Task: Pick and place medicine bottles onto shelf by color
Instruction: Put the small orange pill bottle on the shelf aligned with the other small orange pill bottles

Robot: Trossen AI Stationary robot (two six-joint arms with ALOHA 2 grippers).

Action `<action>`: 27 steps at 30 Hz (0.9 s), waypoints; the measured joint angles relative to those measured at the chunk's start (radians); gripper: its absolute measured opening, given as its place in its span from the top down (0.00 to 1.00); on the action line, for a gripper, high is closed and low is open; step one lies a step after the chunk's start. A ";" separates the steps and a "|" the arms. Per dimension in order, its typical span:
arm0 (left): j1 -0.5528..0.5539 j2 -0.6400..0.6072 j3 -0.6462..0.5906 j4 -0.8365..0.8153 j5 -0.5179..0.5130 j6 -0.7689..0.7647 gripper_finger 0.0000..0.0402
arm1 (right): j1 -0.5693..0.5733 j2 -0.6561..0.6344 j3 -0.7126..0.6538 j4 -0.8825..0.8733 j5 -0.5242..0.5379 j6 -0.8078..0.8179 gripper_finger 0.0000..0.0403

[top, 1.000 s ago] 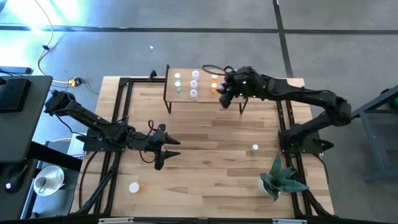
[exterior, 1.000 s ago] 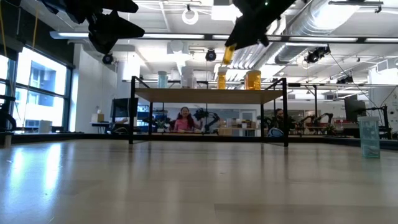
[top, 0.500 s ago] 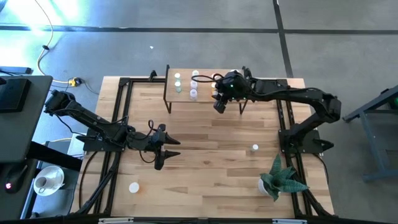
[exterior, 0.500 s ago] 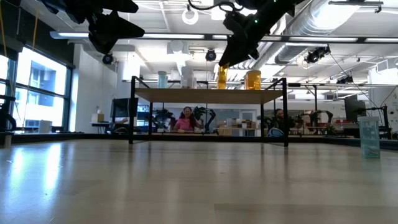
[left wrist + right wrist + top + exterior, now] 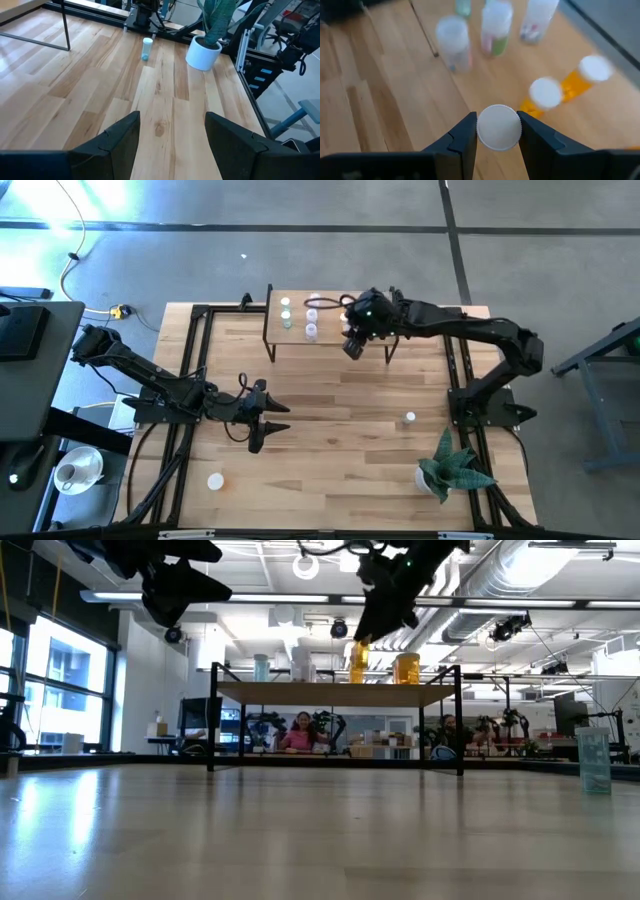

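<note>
Now the right end effector [image 5: 352, 340] is above the shelf [image 5: 330, 320], at its near edge, and it pinches a medicine bottle [image 5: 499, 127] by the white cap between its two fingers [image 5: 461, 142]. In the low view this bottle [image 5: 358, 658] has an orange body and hangs just above the shelf top, beside a wider orange bottle [image 5: 406, 668] that stands on the shelf. In the right wrist view two other orange bottles [image 5: 587, 75] stand close together on the light wood, and three paler bottles [image 5: 453, 41] stand farther off on the same shelf.

The left end effector [image 5: 262, 423] waits over the tabletop [image 5: 340, 440], well apart from the shelf, and its fingers [image 5: 111, 145] are spread with nothing between them. One small pale bottle [image 5: 410, 418] stands alone on the tabletop near a plant in a white pot [image 5: 440, 472]. Another bottle [image 5: 215, 481] stands near the front left part of the tabletop. In the low view a person [image 5: 296, 735] sits in the room behind the shelf.
</note>
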State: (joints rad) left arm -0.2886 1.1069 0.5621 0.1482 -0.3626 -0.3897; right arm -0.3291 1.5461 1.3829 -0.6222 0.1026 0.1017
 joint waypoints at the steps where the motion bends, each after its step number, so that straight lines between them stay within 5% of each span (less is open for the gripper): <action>1: 0.000 0.000 0.000 -0.002 0.000 0.000 0.47 | -0.003 0.011 -0.003 0.006 -0.002 -0.004 0.71; 27: 0.000 0.000 0.000 -0.018 0.000 0.000 0.47 | -0.040 0.085 -0.004 0.031 0.016 0.003 0.70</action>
State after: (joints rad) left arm -0.2886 1.1069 0.5621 0.1307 -0.3624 -0.3901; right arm -0.3687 1.6310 1.3791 -0.5915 0.1188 0.1047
